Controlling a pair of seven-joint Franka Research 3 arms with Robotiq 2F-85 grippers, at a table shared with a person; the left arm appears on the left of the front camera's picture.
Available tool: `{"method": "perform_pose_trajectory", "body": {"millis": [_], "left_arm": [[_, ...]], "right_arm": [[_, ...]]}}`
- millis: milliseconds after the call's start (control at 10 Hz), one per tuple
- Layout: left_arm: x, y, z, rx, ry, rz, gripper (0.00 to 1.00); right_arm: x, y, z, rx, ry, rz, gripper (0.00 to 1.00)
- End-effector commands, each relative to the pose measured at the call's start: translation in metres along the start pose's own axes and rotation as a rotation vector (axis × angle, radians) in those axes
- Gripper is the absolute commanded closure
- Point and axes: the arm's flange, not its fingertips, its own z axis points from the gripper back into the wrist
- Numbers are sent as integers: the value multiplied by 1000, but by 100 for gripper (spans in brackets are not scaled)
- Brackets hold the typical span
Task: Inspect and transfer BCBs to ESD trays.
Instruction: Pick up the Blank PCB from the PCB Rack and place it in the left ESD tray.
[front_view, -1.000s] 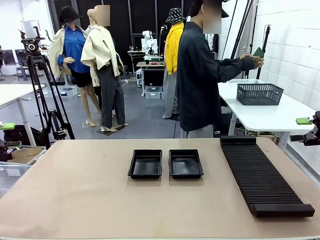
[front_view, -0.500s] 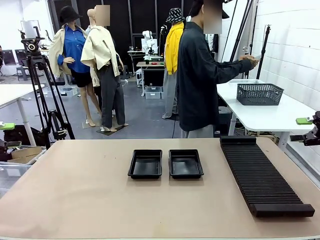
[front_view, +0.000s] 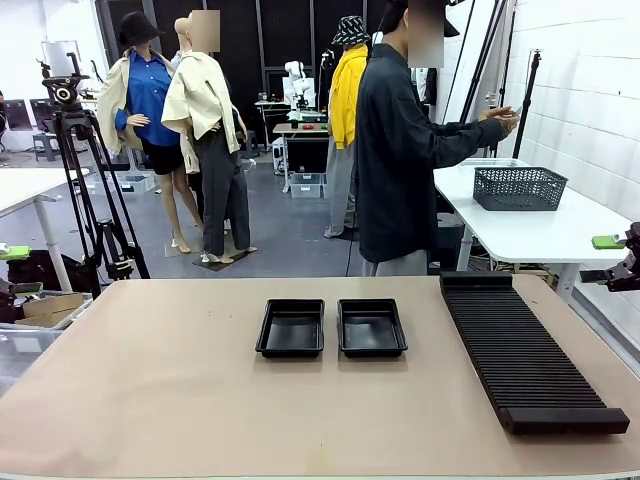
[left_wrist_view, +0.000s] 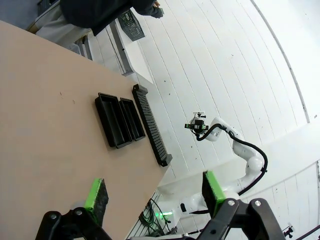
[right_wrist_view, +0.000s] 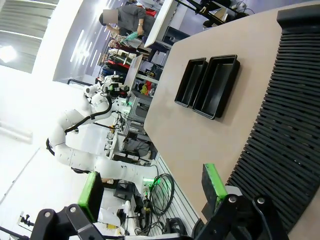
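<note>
Two black ESD trays, the left one (front_view: 291, 328) and the right one (front_view: 371, 327), lie side by side mid-table with bare floors; they also show as trays (left_wrist_view: 120, 120) and trays (right_wrist_view: 209, 85). A person stands at the far side, turned toward a side table, hands (front_view: 500, 119) held together. A greenish bit (right_wrist_view: 131, 36) shows at those hands, too small to tell as a BCB. My left gripper (left_wrist_view: 155, 192) hangs open high above the table's left side. The right gripper (right_wrist_view: 151, 189) is open above the rack's end and shows at the picture's right edge as the gripper (front_view: 606, 258).
A long black ribbed rack (front_view: 525, 350) runs along the table's right side. A grey mesh basket (front_view: 519, 187) stands on the white side table (front_view: 540, 225) behind. A tripod (front_view: 80, 180) stands at the back left.
The person's hands have drawn back a little from the wall, and the green piece seen above them a second ago no longer shows. Both arms and the trays are unmoved.
</note>
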Motion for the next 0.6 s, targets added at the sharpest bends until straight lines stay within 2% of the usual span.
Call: {"method": "perform_pose_trajectory", "body": {"millis": [0, 500], "left_arm": [[-1, -1, 0, 10, -2, 8, 0], [-1, -1, 0, 10, -2, 8, 0]], "right_arm": [[-3, 0, 0, 1, -1, -4, 0], [-3, 0, 0, 1, -1, -4, 0]]}}
